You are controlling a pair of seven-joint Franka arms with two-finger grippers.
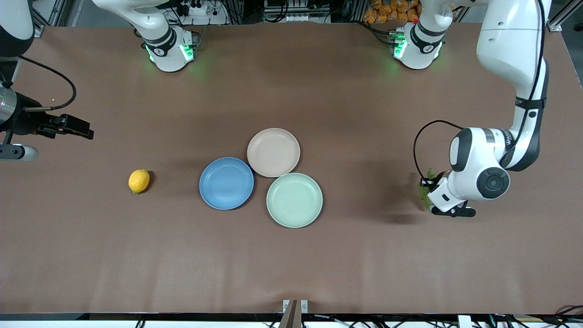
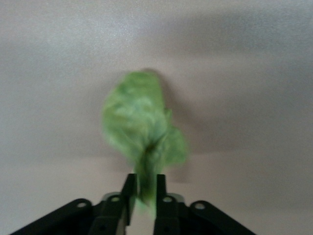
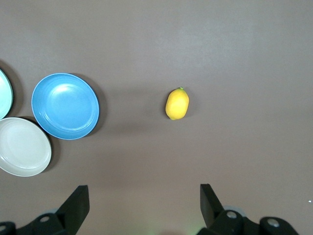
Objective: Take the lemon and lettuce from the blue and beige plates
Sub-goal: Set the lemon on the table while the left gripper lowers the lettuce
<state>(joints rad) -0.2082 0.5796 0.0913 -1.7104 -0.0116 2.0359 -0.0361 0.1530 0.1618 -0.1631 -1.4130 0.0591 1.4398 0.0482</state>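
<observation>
Green lettuce pinched between fingers of left gripper, hanging over bare table at left arm's end. Yellow lemon on table ahead of spread, waiting right gripper; blue plate, beige plate empty. Best lowered before full release.

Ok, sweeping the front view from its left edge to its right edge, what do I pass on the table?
Right gripper → lemon → blue plate → beige plate → green plate → lettuce in the left gripper.
</observation>
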